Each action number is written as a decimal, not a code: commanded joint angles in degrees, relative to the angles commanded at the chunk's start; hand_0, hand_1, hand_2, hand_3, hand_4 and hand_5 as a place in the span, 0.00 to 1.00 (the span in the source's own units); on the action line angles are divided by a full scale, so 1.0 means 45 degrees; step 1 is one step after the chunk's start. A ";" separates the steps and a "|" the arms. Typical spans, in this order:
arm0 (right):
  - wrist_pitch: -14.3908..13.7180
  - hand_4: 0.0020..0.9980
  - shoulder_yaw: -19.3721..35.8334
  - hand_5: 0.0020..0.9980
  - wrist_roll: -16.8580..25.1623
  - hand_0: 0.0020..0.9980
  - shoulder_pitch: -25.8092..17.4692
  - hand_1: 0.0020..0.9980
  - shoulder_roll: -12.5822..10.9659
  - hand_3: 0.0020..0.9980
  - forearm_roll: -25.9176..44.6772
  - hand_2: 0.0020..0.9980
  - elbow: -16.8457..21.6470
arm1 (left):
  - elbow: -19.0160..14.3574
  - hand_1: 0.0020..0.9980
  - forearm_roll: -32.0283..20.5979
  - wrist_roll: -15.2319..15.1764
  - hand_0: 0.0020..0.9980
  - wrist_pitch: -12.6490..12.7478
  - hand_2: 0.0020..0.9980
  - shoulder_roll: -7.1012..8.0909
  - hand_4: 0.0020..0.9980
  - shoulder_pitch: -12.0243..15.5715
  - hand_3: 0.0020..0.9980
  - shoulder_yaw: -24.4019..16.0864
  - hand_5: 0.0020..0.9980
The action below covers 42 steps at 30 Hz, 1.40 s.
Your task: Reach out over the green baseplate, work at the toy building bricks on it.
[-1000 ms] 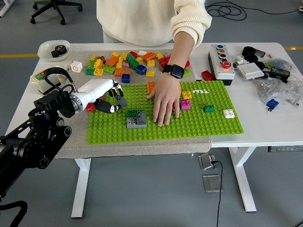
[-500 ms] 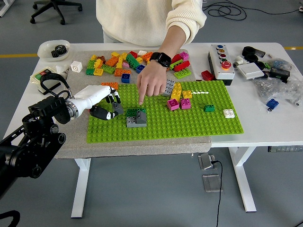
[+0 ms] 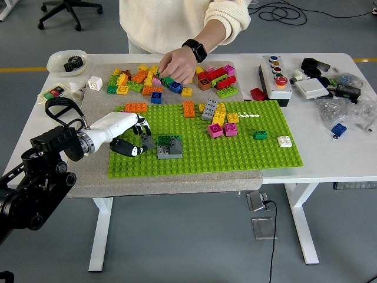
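Your left hand (image 3: 125, 137) sits on the green baseplate (image 3: 235, 156), fingers curled, holding a grey brick beside the grey-green brick stack (image 3: 162, 147). At 12 o'clock, a person's hand (image 3: 175, 65) digs among loose bricks (image 3: 141, 78).

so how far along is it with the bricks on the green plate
Done: the left hand has reached over the green baseplate, fingers curled beside the grey-and-green brick stack. In hand: a grey brick, held between the fingers. Left: the actual brick work. A person's hand is picking through the loose brick pile behind the plate.
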 joint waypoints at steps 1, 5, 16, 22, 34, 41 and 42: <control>-0.0004 0.82 -0.0010 0.53 0.0002 0.74 0.0008 0.64 0.0004 0.61 0.0009 0.68 0.0000 | -0.0039 0.58 -0.0071 -0.0005 0.64 -0.0006 0.54 0.0004 0.58 0.0025 0.54 0.0018 0.12; -0.0004 0.82 -0.0019 0.53 0.0000 0.74 0.0015 0.64 0.0008 0.61 0.0014 0.68 0.0000 | -0.0207 0.58 -0.0225 -0.0007 0.64 -0.0025 0.54 0.0010 0.58 0.0080 0.53 0.0097 0.11; -0.0001 0.82 -0.0016 0.53 -0.0006 0.74 0.0038 0.64 0.0008 0.61 0.0002 0.68 0.0000 | -0.0346 0.59 -0.0542 -0.0101 0.64 0.0183 0.54 -0.0109 0.58 -0.0026 0.54 0.0322 0.11; 0.0001 0.82 -0.0004 0.53 -0.0010 0.74 0.0047 0.64 0.0006 0.61 0.0003 0.68 0.0000 | -0.0249 0.59 -0.0762 -0.0395 0.64 0.0451 0.54 -0.0171 0.58 -0.0200 0.53 0.0453 0.11; -0.0016 0.82 -0.0028 0.53 -0.0003 0.74 0.0075 0.65 0.0009 0.61 0.0082 0.68 0.0000 | 0.0033 0.59 -0.1023 -0.1124 0.64 0.1047 0.54 -0.0013 0.58 -0.0236 0.53 0.0934 0.11; -0.0009 0.82 -0.0013 0.53 -0.0015 0.74 0.0053 0.64 0.0012 0.61 0.0079 0.68 0.0000 | 0.0136 0.58 -0.1108 -0.1338 0.64 0.1310 0.54 0.0077 0.58 -0.0267 0.53 0.1054 0.11; -0.0007 0.82 -0.0015 0.53 -0.0015 0.74 0.0055 0.64 0.0014 0.61 0.0082 0.68 0.0000 | 0.0166 0.58 -0.1072 -0.1374 0.64 0.1372 0.54 0.0091 0.58 -0.0284 0.53 0.1104 0.11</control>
